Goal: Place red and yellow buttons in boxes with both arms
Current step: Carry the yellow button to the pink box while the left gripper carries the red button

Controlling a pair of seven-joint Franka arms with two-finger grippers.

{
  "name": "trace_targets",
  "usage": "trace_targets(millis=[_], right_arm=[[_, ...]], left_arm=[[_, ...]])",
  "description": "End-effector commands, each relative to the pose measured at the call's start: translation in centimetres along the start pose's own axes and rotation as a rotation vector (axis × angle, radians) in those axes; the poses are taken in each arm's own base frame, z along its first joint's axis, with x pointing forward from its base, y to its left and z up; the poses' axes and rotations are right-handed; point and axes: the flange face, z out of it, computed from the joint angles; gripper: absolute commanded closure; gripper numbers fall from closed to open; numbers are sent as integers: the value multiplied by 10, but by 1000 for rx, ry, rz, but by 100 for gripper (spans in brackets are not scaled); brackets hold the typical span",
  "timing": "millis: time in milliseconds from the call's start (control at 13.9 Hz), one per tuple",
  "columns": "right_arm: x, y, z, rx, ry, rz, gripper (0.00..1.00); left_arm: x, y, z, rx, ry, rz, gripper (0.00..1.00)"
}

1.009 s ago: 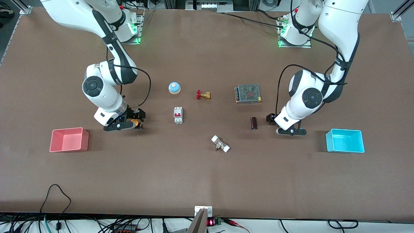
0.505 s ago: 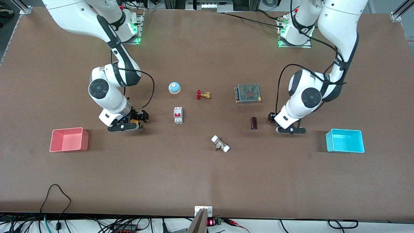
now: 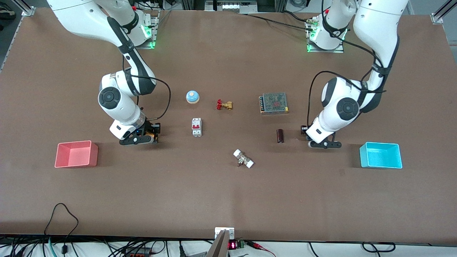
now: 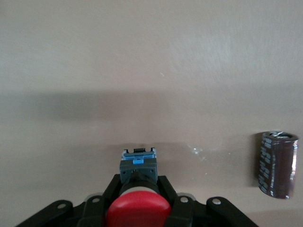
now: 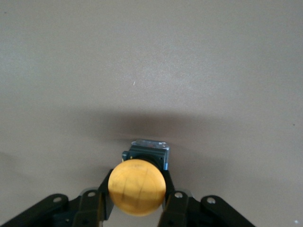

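My right gripper (image 3: 151, 132) is shut on the yellow button (image 5: 137, 187), low over the table between the pink box (image 3: 76, 162) and a white circuit breaker. In the right wrist view its fingers (image 5: 171, 198) clamp the button's black body just under the cap. My left gripper (image 3: 304, 130) is shut on the red button (image 4: 138, 211), low over the table between a brown capacitor and the cyan box (image 3: 380, 164). The red button is hidden by the gripper in the front view. Both boxes are empty.
A circuit breaker (image 3: 196, 127), a blue-and-white bell (image 3: 192, 96), a brass valve (image 3: 224, 105), a metal power supply (image 3: 274, 103), the brown capacitor (image 3: 280, 135) and a white fitting (image 3: 243, 159) lie in the middle of the table. The capacitor also shows in the left wrist view (image 4: 278, 163).
The left gripper has shifted a little toward the cyan box with the red button. The right arm shifted slightly toward the table's middle, then held still with the yellow button.
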Motion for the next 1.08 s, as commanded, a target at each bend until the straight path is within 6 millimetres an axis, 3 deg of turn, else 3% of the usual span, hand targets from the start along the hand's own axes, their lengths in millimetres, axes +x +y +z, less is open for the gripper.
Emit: trace_targets(millis=[0,72,216,288,432,577,793,1009], right_arm=[[6,-1,-5,-6,23,1,68],[7,-1,-6,-5,26,-1,69],[16,0,-18,-5,42,-13,71],[21,2,-28,-7,41,-23,71],[39,22,-71,-21,15,-64,71],[52,59,-117,-33,-15,-113,71],[65,136,-157,-31,-24,-154,70],[62,202,-158,-30,-13,-202,70]], left_arm=[[33,-33,-88,4,-17,-54,83],[48,-57,-112,14,0,-75,83],[66,-109,-123,68,23,-42,83],[75,-141,-116,93,23,-9,83],[83,-201,-99,90,0,6,83],[81,-255,-78,80,-5,25,82],[82,-282,-35,67,-10,45,82],[86,-289,-5,65,5,55,82]])
